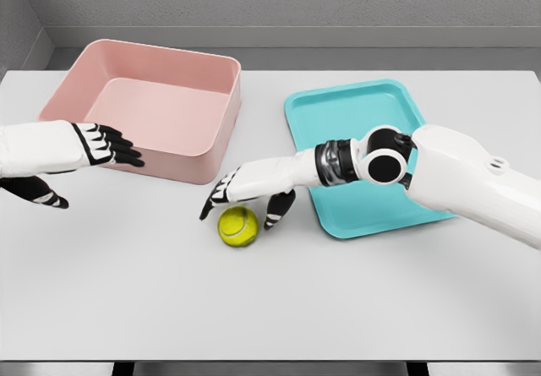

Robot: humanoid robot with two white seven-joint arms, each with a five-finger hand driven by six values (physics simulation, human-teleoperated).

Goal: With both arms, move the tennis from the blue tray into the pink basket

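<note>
The tennis ball [238,226] lies on the table just below the right hand [247,192], whose spread fingers hold nothing (tray [338,110] already empty). The handover step seems underway; next, the open left hand [106,146], beside the pink basket [211,152], must reach over and grasp it

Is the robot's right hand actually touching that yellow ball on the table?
Cannot tell. In the head view the right hand arches over the tennis ball with its fingers spread on either side, but no clear contact or gap shows.
</note>
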